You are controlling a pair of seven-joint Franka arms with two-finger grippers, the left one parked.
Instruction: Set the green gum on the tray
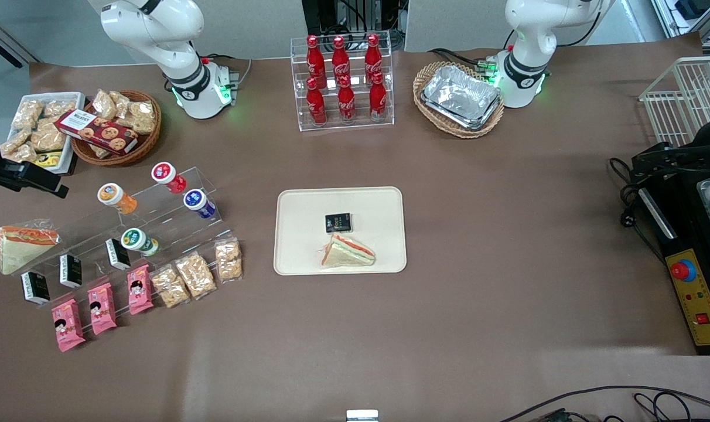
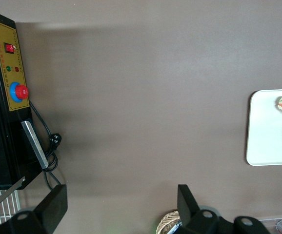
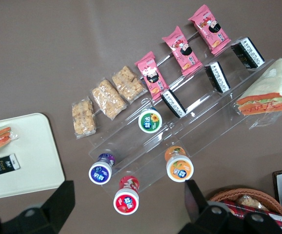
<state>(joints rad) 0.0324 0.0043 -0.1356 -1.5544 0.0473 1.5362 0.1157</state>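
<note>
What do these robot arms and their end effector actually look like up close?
The working arm is glossy white with rounded segments, a black band with a small white logo near its base, and a green glowing light there. Thin cables trail from the base. Its end effector, hanging above the clear stepped rack, is black, with two blocky, angular fingers set wide apart.

The green gum (image 3: 150, 121) looks like smooth glossy plastic with a printed paper-like label on its lid, and it rests on a clear, shiny acrylic stand (image 3: 190, 126). The tray (image 1: 340, 230) has a matt, smooth cream surface, while the table (image 1: 507, 246) is covered in dull brown paper-like sheeting. The gripper (image 3: 126, 207) hangs above the stand, its fingers (image 3: 58, 202) matt black plastic and spread wide.
</note>
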